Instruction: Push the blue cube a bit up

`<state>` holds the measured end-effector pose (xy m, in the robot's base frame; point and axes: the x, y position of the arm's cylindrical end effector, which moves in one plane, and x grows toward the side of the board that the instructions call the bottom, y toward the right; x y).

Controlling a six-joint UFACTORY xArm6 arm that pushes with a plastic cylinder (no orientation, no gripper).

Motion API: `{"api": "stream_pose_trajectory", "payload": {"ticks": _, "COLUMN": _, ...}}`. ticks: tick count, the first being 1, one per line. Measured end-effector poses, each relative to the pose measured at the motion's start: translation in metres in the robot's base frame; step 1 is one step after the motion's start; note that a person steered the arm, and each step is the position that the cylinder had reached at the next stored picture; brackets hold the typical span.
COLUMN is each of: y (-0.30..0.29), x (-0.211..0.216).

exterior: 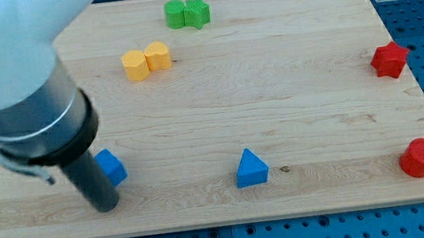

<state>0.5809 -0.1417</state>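
Note:
The blue cube (112, 166) lies near the view's lower left on the wooden board (272, 88), partly hidden by my rod. My tip (104, 206) rests on the board just below and slightly left of the cube, touching or nearly touching it. The arm's large grey and black body fills the view's upper left.
A blue triangular block (250, 169) lies at bottom centre. Two yellow blocks (146, 61) sit upper left, two green blocks (187, 13) at top centre. A red star-like block (389, 59) is at the right edge, a red round block (421, 158) at lower right.

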Motion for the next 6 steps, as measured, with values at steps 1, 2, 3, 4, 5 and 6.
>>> {"api": "stream_pose_trajectory", "payload": {"ticks": 1, "y": -0.003, "x": 0.007}}
{"api": "stream_pose_trajectory", "payload": {"ticks": 2, "y": -0.047, "x": 0.017}}
{"api": "stream_pose_trajectory", "payload": {"ticks": 3, "y": -0.06, "x": 0.003}}
{"api": "stream_pose_trajectory", "payload": {"ticks": 4, "y": -0.029, "x": -0.001}}
{"api": "stream_pose_trajectory", "payload": {"ticks": 5, "y": 0.006, "x": -0.009}}
{"api": "stream_pose_trajectory", "payload": {"ticks": 6, "y": 0.011, "x": -0.026}}
